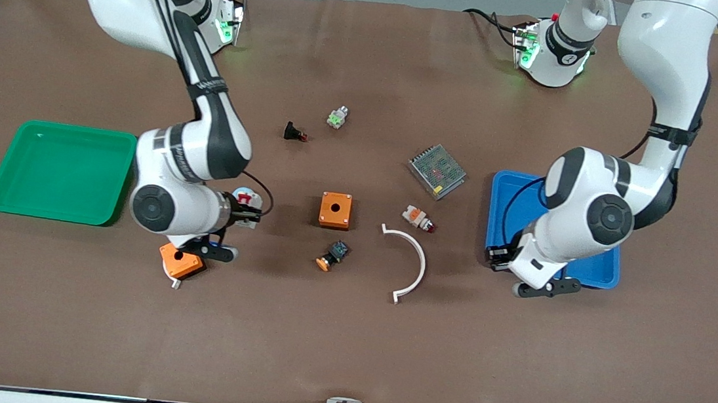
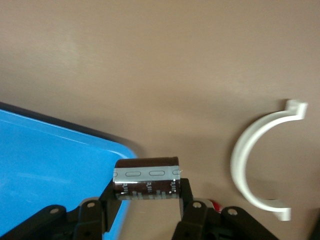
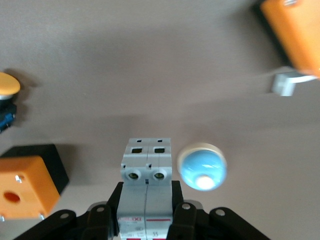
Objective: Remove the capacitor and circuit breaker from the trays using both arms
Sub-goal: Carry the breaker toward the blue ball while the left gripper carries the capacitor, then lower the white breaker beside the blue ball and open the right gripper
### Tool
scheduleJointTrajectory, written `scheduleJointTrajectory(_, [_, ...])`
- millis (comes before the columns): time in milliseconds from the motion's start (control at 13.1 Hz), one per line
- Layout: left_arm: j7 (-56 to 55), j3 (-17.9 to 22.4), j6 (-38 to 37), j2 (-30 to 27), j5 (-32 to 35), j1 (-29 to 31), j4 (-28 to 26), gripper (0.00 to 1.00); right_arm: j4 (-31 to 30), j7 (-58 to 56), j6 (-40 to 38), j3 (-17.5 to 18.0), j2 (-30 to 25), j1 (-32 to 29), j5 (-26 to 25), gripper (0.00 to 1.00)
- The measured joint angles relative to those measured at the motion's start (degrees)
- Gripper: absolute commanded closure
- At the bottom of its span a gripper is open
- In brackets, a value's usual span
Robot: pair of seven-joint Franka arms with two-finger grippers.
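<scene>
My left gripper (image 1: 497,254) is shut on the capacitor (image 2: 146,179), a dark brown cylinder with a grey stripe held crosswise between the fingers. It hangs over the table at the edge of the blue tray (image 1: 596,270), which also shows in the left wrist view (image 2: 50,165). My right gripper (image 1: 246,209) is shut on the breaker (image 1: 246,200), a white-grey block with red levers, clear in the right wrist view (image 3: 146,182). It hangs well above the table between the green tray (image 1: 59,169) and an orange box (image 1: 335,210).
A blue-white dome (image 3: 201,166) lies beside the breaker. A second orange box (image 1: 180,262) sits under the right arm. A push button (image 1: 333,255), white arc (image 1: 416,260), white-orange cylinder (image 1: 418,218), mesh-covered box (image 1: 437,171), small black part (image 1: 293,132) and green-white part (image 1: 337,118) lie mid-table.
</scene>
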Motion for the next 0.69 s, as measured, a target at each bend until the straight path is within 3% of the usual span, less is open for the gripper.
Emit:
scheduleJointTrajectory(153, [-5.98, -0.17, 0.0, 2.57, -0.02, -3.04, 3.48, 0.99, 0.03, 3.65, 2.64, 0.0, 2.77, 1.88, 0.54, 0.94])
scheduleJointTrajectory(305, [-11.1, -0.25, 0.23, 6.38, -0.06, -5.98, 7.17, 0.99, 0.09, 5.3, 3.86, 0.0, 4.69, 2.81, 0.83, 0.85])
scheduleJointTrajectory(381, [-13.46, -0.27, 0.67, 8.63, -0.06, -7.48, 9.31, 0.99, 0.11, 5.43, 4.22, -0.01, 5.28, 2.88, 0.99, 0.63])
scheduleJointTrajectory(458, [-15.46, -0.27, 1.76, 11.03, -0.06, -8.97, 11.54, 0.99, 0.11, 5.46, 4.55, -0.07, 5.7, 2.87, 1.11, 0.14])
scheduleJointTrajectory(534, [-17.14, -0.28, 3.57, 13.09, -0.06, -10.21, 13.19, 0.99, 0.12, 5.5, 4.69, -0.13, 5.9, 2.87, 1.16, 0.0])
scheduleJointTrajectory(686, [-19.54, -0.28, 7.71, 16.15, -0.06, -12.45, 14.89, 0.99, 0.25, 5.59, 4.7, -0.16, 5.95, 2.87, 1.2, 0.0])
